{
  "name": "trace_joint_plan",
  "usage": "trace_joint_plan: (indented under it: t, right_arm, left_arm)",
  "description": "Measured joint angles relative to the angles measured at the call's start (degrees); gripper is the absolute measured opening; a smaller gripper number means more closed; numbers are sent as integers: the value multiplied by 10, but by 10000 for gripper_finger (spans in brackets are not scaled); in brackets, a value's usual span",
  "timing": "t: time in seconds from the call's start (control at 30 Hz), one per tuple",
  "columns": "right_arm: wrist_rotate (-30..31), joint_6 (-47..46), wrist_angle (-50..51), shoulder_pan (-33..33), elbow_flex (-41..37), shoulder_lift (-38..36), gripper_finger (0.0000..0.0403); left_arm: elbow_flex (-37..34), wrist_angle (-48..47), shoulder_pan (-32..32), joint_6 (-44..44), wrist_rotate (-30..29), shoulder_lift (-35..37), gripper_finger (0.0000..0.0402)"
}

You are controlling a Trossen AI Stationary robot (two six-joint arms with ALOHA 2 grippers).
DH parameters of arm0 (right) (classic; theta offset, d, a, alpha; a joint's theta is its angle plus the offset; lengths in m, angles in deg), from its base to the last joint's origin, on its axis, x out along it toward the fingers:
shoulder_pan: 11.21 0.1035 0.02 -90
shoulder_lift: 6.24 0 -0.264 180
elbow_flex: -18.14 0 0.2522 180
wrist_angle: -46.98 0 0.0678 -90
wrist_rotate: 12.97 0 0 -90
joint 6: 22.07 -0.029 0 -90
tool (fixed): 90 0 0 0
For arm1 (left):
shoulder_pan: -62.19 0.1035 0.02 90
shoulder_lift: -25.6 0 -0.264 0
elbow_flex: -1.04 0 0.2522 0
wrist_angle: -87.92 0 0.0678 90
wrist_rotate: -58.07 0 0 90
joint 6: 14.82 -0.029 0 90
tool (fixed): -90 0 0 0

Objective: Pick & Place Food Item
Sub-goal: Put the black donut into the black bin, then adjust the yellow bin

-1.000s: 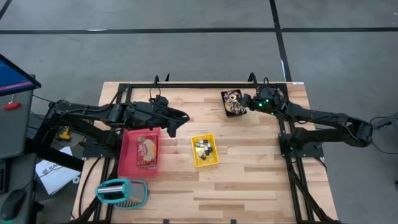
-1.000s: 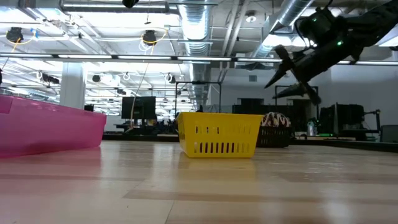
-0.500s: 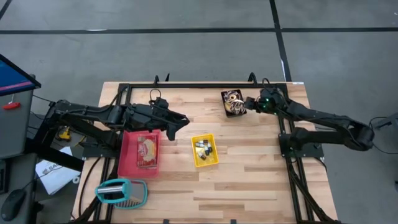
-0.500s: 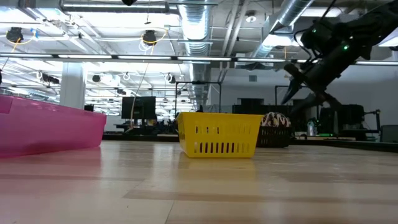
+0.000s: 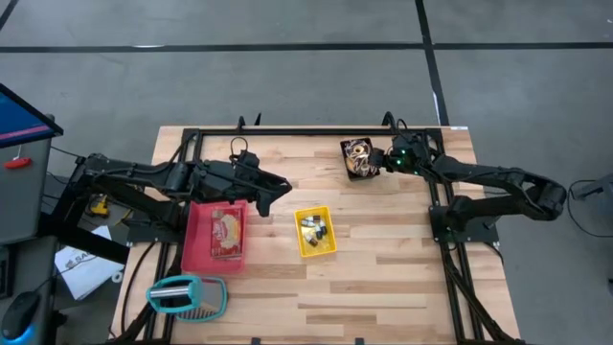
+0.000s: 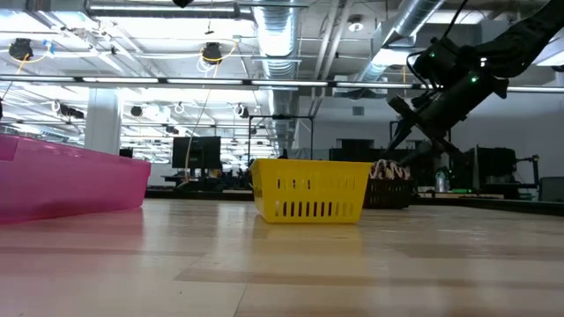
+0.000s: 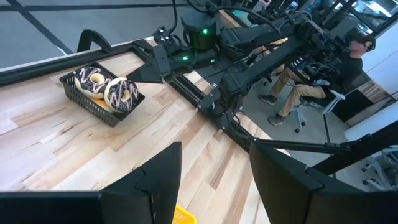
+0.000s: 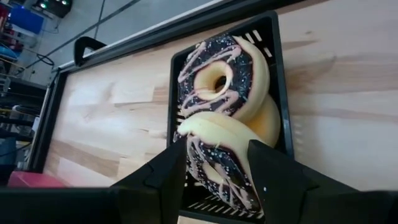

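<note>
Right gripper, high view: your fingers stand apart and empty at the edge of the black basket at the table's far side, nearer to it than a second ago. Left gripper waits open between the pink bin and the yellow basket.

Low view: the right arm has dropped toward the basket; you are lining up for the pick, not yet gripping.

Right wrist view: the two chocolate-iced doughnuts lie on a third in the black basket. Being rings, they have no long axis; they lean on one another, the farther one's hole facing the camera. Your fingers bracket the nearer doughnut without touching.

Left wrist view: basket and doughnuts sit well apart from this gripper.
</note>
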Motion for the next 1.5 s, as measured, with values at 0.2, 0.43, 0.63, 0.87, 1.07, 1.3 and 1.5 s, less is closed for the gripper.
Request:
trace_joint_plan:
  t: [0.2, 0.43, 0.63, 0.87, 1.07, 1.3, 1.5]
  right_arm:
    - [0, -1, 1, 0, 0, -25, 165]
    - [-3, -31, 43, 32, 0, -126, 165]
    - [-7, -106, 126, 182, 0, -186, 165]
    - [121, -265, 150, 414, 0, -163, 163]
    - [153, -402, 103, 547, 12, -20, 155]
    - [194, -446, 106, 588, 119, 157, 122]
    - [188, -443, 112, 589, 207, 272, 86]
  left_arm:
    - [0, -1, 0, -1, 0, 0, 186]
    - [0, -51, -25, -35, 3, 0, 186]
    - [0, -117, -42, -27, 2, 0, 186]
    - [-1, -141, -51, -42, 9, -36, 186]
    - [-1, -126, -70, -58, 9, -50, 186]
    - [0, -115, -99, -58, 7, -42, 186]
    - [0, -116, -136, -58, 4, -39, 186]
